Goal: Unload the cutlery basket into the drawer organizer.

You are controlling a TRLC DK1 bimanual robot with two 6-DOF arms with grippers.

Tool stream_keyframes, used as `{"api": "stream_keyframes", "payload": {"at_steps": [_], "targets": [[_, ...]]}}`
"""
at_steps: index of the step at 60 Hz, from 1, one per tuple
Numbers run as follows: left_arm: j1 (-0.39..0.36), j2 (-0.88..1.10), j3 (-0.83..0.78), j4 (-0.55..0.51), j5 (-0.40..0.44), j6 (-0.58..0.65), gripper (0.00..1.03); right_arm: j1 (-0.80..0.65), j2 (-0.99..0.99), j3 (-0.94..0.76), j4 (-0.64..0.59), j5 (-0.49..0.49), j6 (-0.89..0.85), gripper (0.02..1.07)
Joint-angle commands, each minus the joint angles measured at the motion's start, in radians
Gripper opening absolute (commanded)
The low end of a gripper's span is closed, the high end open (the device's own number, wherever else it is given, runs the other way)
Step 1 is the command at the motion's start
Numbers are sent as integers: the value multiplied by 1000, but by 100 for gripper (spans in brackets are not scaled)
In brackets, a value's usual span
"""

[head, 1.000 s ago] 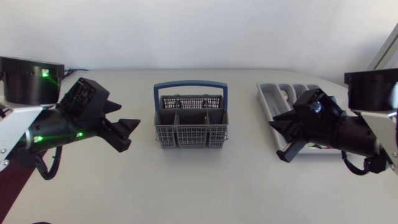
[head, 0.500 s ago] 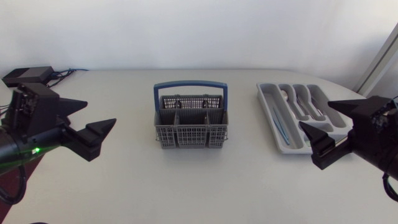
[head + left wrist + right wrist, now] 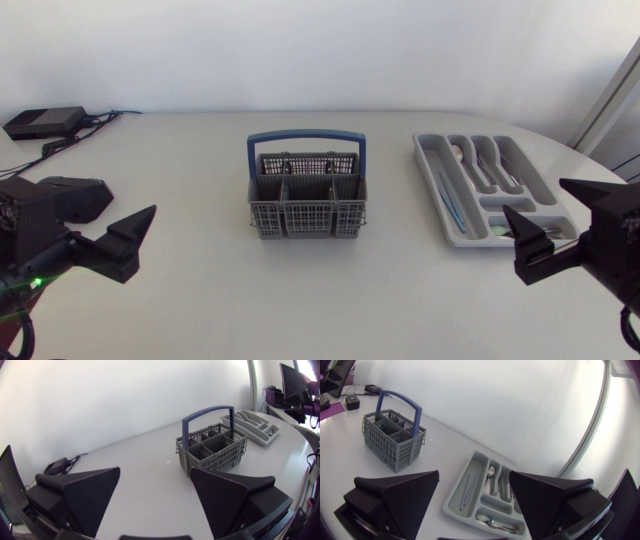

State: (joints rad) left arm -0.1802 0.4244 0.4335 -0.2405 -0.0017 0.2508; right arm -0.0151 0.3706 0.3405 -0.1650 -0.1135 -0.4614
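Note:
The grey cutlery basket (image 3: 306, 197) with a blue handle stands upright mid-table, and I see no cutlery in its compartments. It shows ahead of both grippers in the wrist views too (image 3: 212, 451) (image 3: 393, 436). The grey drawer organizer (image 3: 432, 165) lies to its right with spoons, forks and other cutlery (image 3: 483, 163) in its slots (image 3: 479, 491). My left gripper (image 3: 106, 224) hovers high at the near left, open and empty (image 3: 155, 485). My right gripper (image 3: 566, 222) hangs near the organizer's front right corner, open and empty (image 3: 474, 476).
A black box (image 3: 44, 121) with cables sits at the table's back left corner. Bare white tabletop (image 3: 300, 290) stretches in front of the basket. The table's edge curves round just behind the organizer at the right.
Both arms have drawn back toward the view's side edges. The right gripper came off the organizer and opened wide; the left gripper spread a little wider.

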Motion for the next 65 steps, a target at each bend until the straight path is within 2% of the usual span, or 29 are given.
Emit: {"api": "stream_keyframes", "payload": {"at_steps": [1, 44, 65], "targets": [[22, -46, -60, 29, -2, -46, 99, -2, -38, -54, 23, 18, 72, 103], [178, -419, -428, 237, 2, -248, 99, 14, -357, -329, 159, 109, 445, 103], [180, -424, -434, 241, 2, -251, 99, 15, -371, -340, 165, 113, 461, 103]]}}
